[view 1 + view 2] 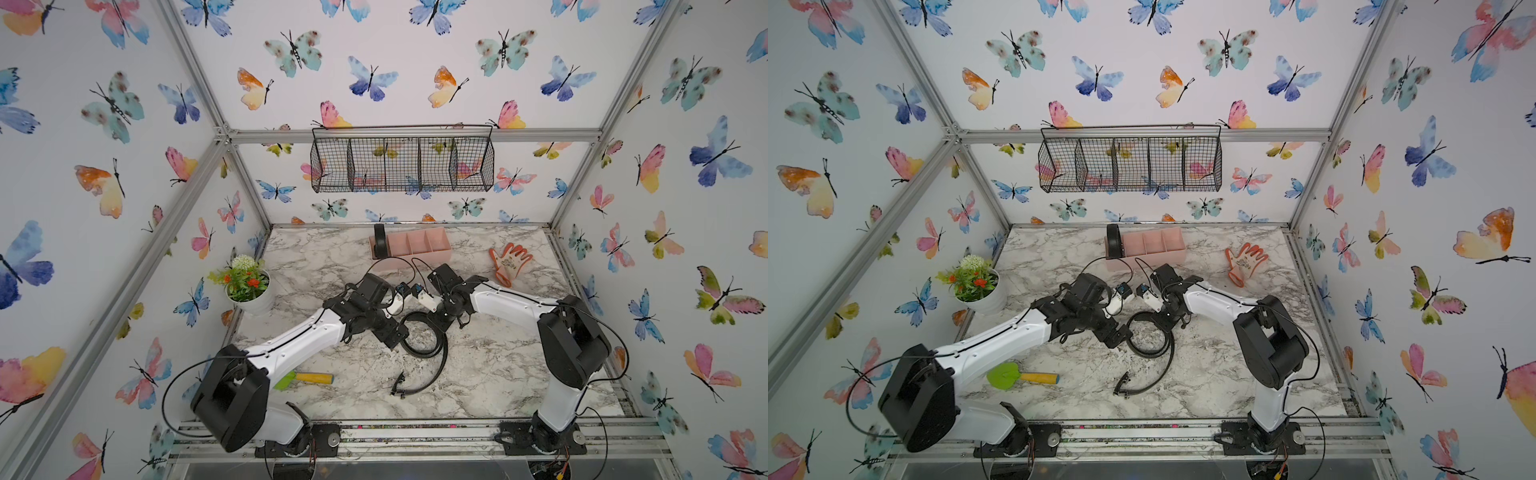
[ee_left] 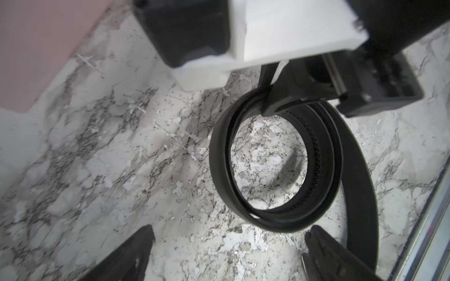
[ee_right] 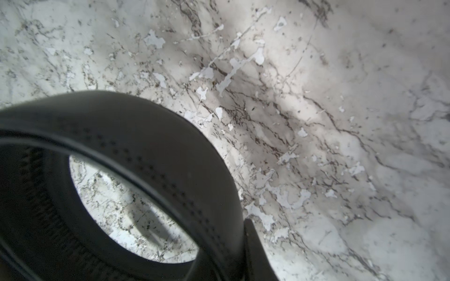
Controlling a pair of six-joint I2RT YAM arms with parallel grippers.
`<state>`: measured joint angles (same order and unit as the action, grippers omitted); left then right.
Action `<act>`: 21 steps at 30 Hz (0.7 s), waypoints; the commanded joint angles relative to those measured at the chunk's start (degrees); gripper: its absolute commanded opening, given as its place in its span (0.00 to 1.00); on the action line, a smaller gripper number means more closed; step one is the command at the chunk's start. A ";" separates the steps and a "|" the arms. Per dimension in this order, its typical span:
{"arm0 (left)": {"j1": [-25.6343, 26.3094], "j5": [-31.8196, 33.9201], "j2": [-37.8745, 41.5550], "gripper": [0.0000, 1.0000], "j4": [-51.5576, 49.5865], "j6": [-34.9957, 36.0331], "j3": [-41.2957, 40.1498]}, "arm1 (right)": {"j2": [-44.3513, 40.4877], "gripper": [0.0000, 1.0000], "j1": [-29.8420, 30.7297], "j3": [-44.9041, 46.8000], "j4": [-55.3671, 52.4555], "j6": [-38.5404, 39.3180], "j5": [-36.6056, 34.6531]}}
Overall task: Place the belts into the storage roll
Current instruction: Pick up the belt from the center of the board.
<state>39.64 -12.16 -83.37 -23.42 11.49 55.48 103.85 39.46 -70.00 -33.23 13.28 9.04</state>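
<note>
A black belt (image 1: 415, 351) (image 1: 1148, 353) lies in a loose coil on the marble table, and its tail curves forward to a dark buckle (image 1: 400, 384). My right gripper (image 1: 438, 324) (image 3: 233, 243) is shut on the coil's far rim, with the strap (image 3: 146, 146) pinched between its fingers. My left gripper (image 1: 395, 334) (image 2: 230, 243) hangs open just left of the coil (image 2: 219, 158) and holds nothing. A second belt (image 1: 379, 240) (image 1: 1114, 239) stands rolled in the leftmost compartment of the pale pink storage roll (image 1: 415, 253) (image 1: 1154, 253) at the back.
A potted plant (image 1: 249, 286) stands at the left edge. An orange glove (image 1: 509, 262) lies at the back right. A green and yellow tool (image 1: 307, 379) lies front left. A black wire basket (image 1: 401, 164) hangs on the back wall. The two wrists nearly touch above the coil.
</note>
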 commanded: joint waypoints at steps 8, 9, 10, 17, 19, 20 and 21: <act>2.74 -1.41 -7.33 0.91 7.14 1.55 2.38 | -2.30 0.04 -0.09 0.47 -0.46 0.77 0.44; 3.11 -0.27 -7.29 0.90 7.96 0.98 2.33 | -2.35 0.04 -0.05 0.56 -0.37 0.55 0.54; 3.50 0.71 -7.12 0.89 9.27 -0.07 2.02 | -2.42 0.04 -0.15 0.65 -0.26 0.37 0.78; 4.31 2.99 -7.37 0.71 14.51 -2.39 0.43 | -3.48 0.04 -0.09 1.87 0.12 -0.66 2.44; 4.44 3.53 -7.93 0.70 15.18 -2.79 0.60 | -3.73 0.04 -0.11 2.10 -0.16 -0.93 2.78; 4.50 3.67 -8.08 0.70 15.64 -2.89 0.57 | -3.95 0.03 -0.09 2.26 -0.11 -1.02 2.84; 4.57 3.59 -8.28 0.70 16.15 -2.99 0.44 | -4.26 0.03 -0.14 2.53 0.14 -1.14 3.04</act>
<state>43.99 -10.09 -90.50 -10.11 9.56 56.18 101.95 39.20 -68.12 -32.84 12.88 9.98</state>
